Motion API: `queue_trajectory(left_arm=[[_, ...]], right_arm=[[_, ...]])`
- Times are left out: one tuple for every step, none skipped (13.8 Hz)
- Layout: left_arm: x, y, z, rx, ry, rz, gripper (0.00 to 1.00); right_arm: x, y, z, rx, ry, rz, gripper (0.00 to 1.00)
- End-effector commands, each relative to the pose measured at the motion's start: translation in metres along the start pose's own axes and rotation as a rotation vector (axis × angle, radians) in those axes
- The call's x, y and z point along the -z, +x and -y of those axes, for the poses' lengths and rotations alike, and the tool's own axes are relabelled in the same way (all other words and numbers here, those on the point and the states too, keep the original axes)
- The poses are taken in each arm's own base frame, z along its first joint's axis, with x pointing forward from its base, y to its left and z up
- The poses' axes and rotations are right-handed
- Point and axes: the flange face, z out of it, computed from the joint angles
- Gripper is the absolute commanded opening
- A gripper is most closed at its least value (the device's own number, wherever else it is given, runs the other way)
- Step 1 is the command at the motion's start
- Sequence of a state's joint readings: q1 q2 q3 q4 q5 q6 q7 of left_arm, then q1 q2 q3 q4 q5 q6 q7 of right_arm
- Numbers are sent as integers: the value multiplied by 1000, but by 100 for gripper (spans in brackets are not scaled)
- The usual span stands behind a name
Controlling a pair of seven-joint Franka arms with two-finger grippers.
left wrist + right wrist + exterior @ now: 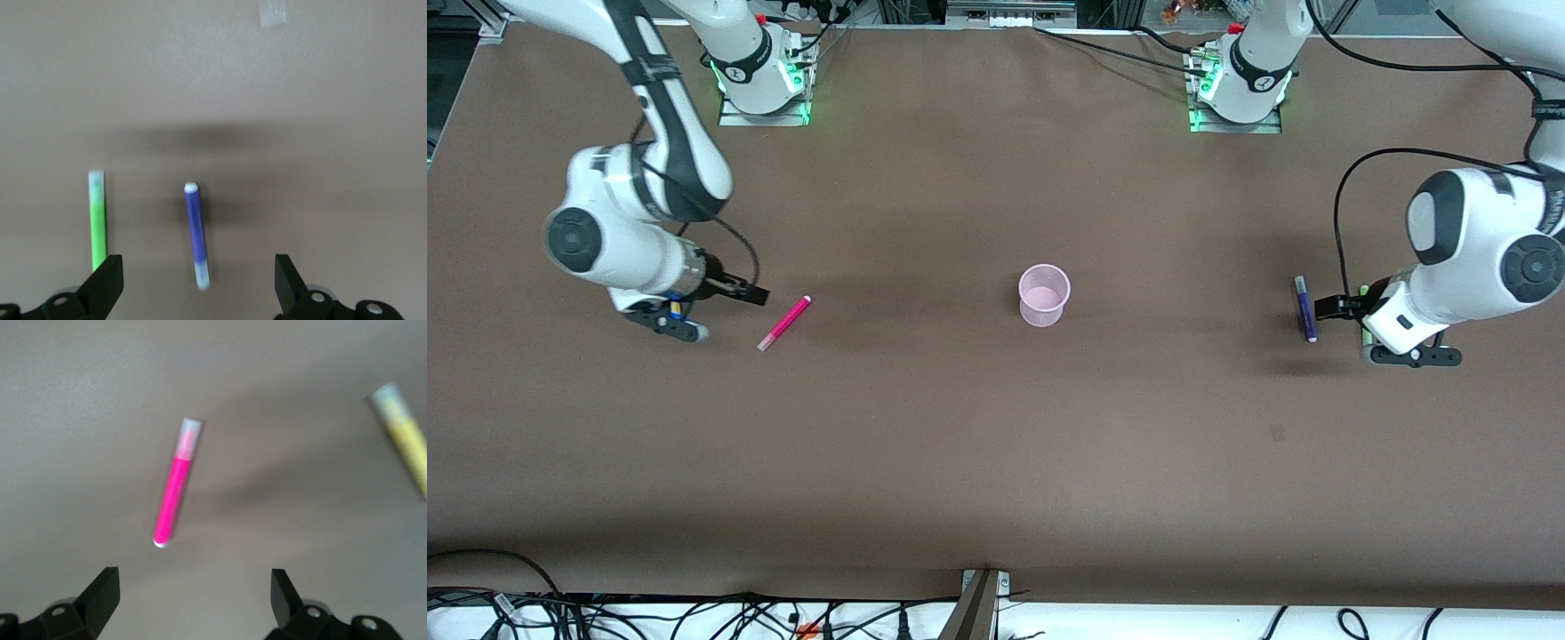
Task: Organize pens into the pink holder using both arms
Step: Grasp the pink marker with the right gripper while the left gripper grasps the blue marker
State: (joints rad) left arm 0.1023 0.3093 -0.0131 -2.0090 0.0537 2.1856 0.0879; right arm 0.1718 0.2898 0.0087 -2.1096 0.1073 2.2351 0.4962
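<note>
The pink holder (1043,295) stands upright at the table's middle. A magenta pen (784,323) lies toward the right arm's end; it also shows in the right wrist view (175,487). A yellow pen (405,435) lies beside it, mostly hidden under the right hand in the front view (677,308). My right gripper (669,324) (193,603) hangs open and empty above them. A purple-blue pen (1305,308) (196,235) and a green pen (98,217) (1363,290) lie toward the left arm's end. My left gripper (1409,356) (198,283) is open and empty above them.
A scrap of pale tape (273,12) is stuck to the brown table (996,444). The arm bases (763,80) (1240,89) stand along the edge farthest from the front camera. Cables (694,613) run along the nearest edge.
</note>
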Motion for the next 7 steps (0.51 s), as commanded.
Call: queue_trajectory(left_arm=[[-42,-5,0,-69,55,-69,100],[-54,-1,0,-73,55,-85,100],[-58,0,-1,-75,54,-90,100],[-59,0,-1,-78,55,-88,100],[-69,-4,-2,-79,52,-67,93],[-87,-8,1,-74,44,-37,84],[-98,-11,6,-65,39,-17,72]], right_arm=[[-38,-3,17,-75,16,-36,99],[-53,-4,25,-93,22,-51,99],[-68,-5,31,-108,25,-63,98],[-78,-6,34,-125,26,-68,98],[-79,-7,36,-132,25,-67,97],[-83,-9,35,-133,21,-62,91],[-88,-10,35,-132,19,-59,89]])
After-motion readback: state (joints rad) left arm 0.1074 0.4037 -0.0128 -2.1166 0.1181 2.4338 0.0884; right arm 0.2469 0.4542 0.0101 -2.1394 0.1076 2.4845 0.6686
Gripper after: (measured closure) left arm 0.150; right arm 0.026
